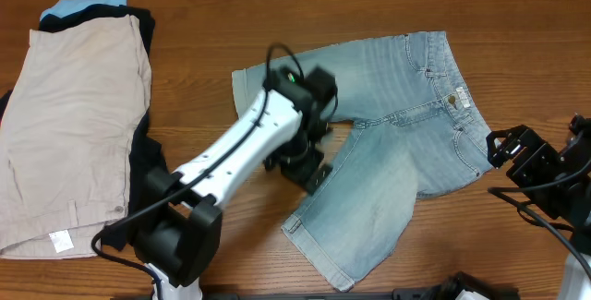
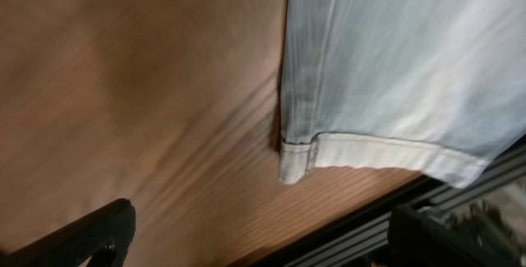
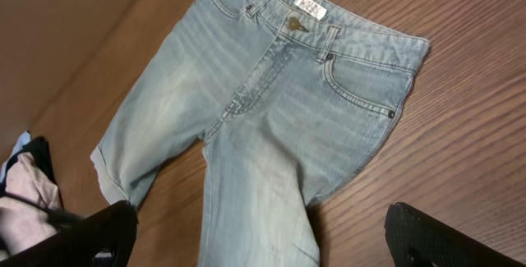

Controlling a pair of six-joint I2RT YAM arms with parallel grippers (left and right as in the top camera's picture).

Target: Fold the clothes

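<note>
The light blue denim shorts [image 1: 397, 115] lie spread flat, front side up, with the waistband button [image 1: 452, 101] to the right and both legs pointing left and toward the front. My left gripper [image 1: 303, 163] is open and empty over the wood between the legs, beside the near leg. In the left wrist view its fingers [image 2: 263, 246] are wide apart and the near leg's hem corner [image 2: 297, 154] lies ahead. My right gripper [image 1: 515, 152] is open and empty, just right of the waistband. The right wrist view shows its fingers [image 3: 263, 242] spread, with the shorts [image 3: 271, 78] ahead.
Larger beige shorts [image 1: 74, 125] lie at the left on a black garment [image 1: 146, 157], with a light blue cloth [image 1: 83, 3] at the back. That pile also shows in the right wrist view [image 3: 20, 193]. The table's front edge [image 2: 370, 218] runs close to the near hem.
</note>
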